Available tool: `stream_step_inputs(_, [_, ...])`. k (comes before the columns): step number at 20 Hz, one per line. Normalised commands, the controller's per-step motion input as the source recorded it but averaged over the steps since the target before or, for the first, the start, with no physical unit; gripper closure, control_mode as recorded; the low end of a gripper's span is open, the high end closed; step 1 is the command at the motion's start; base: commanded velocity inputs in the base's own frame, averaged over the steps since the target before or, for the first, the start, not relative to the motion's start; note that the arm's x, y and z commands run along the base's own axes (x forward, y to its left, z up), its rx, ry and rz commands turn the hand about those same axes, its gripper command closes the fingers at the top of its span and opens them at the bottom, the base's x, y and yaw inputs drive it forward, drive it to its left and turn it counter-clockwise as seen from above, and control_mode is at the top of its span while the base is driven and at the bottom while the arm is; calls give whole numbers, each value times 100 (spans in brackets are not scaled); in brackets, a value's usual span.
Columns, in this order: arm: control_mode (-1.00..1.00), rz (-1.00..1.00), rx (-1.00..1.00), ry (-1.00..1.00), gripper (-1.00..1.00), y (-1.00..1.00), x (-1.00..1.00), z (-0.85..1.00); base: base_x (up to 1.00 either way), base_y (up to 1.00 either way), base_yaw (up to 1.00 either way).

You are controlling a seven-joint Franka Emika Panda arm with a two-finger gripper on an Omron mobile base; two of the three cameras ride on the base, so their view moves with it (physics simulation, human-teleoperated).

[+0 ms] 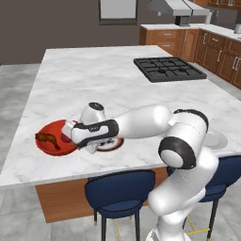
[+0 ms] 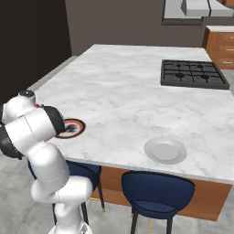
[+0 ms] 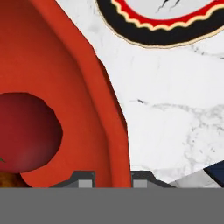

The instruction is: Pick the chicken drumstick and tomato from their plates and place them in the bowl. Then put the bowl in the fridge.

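Observation:
The red bowl sits near the island's front left edge, and the chicken drumstick lies inside it. In the hand view the tomato rests in the bowl beside a brown bit of the drumstick. My gripper is shut on the bowl's rim, one fingertip on each side of the wall; it reaches down at the bowl's right side. The dark-rimmed plate lies just right of the bowl. The pale plate is bare. The fridge is out of view.
A black cooktop is set into the far right of the marble island. Blue stools stand under the front edge. Wooden cabinets line the back right wall.

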Motion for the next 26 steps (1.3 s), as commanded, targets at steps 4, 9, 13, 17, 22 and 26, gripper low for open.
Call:
stream_step_inputs(4, [-100,-17,18,0,100,-47,-13,32,0,0,0])
stream_step_inputs(9, [-100,-15,3,1,100,-50,-6,39,0,0,0])
stream_step_inputs(13, [-100,-13,0,10,100,-54,-4,41,0,0,0])
stream_step_inputs(17, [-100,-7,-3,13,100,-55,-6,39,0,0,0])
stream_step_inputs(22, [-100,-6,-1,16,100,-61,-15,35,0,0,0])
stream_step_inputs(26, [-100,-8,0,7,100,-61,-25,26,0,0,0])
